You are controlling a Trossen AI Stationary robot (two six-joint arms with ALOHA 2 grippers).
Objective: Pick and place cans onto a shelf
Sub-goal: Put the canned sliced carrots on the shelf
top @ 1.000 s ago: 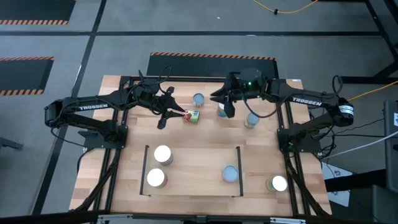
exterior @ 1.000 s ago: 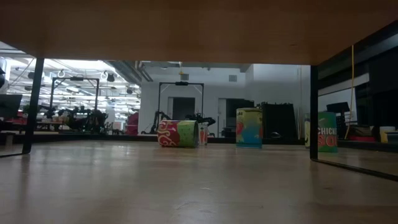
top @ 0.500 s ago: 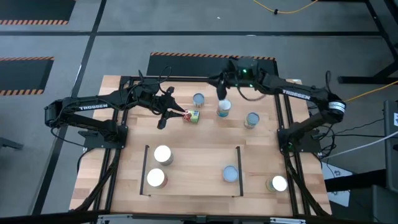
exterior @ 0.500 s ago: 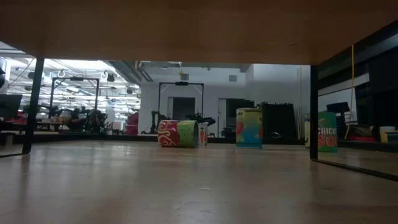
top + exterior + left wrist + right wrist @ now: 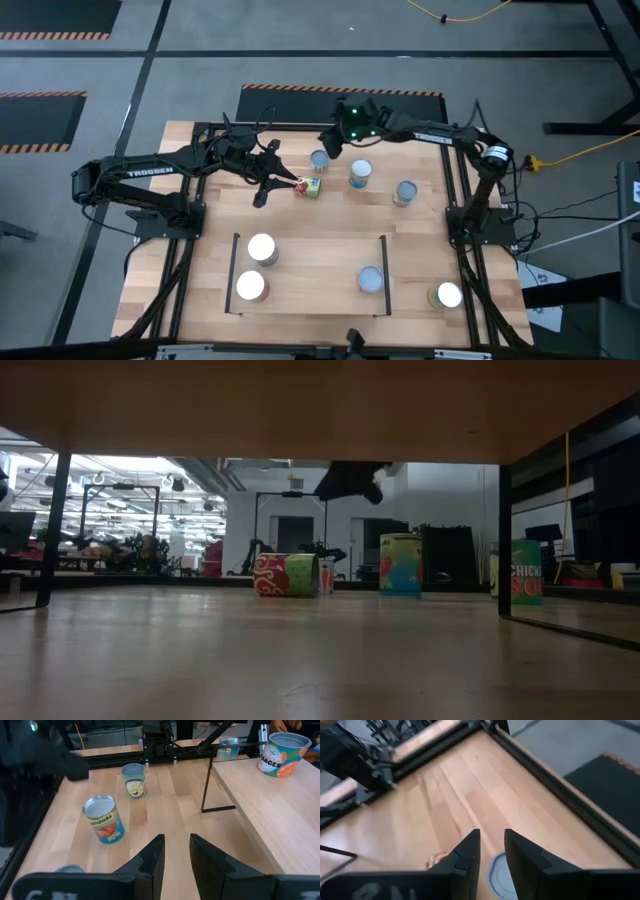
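Observation:
A red, green and yellow can (image 5: 311, 186) lies on its side on the table, also seen in the low view (image 5: 286, 575). My left gripper (image 5: 285, 184) hovers open just left of it, nothing between its fingers (image 5: 175, 851). Three cans stand behind it: one (image 5: 319, 159), a tomato can (image 5: 360, 173) and one (image 5: 404, 192). My right gripper (image 5: 328, 150) hangs open above the first of these, whose top (image 5: 499, 872) shows below its fingers. The shelf (image 5: 315, 270) holds three upright cans, two at its left and one at its right.
A further can (image 5: 448, 294) stands on the table right of the shelf's rail (image 5: 384, 275). A black frame (image 5: 300, 127) runs along the table's far and side edges. Bare wood lies between the far row of cans and the shelf.
My right gripper has swung from above the tomato can toward the table's far-left, sinking and rolling, and now hangs over the leftmost standing can; it has come into the low view from above. The cans have stayed put.

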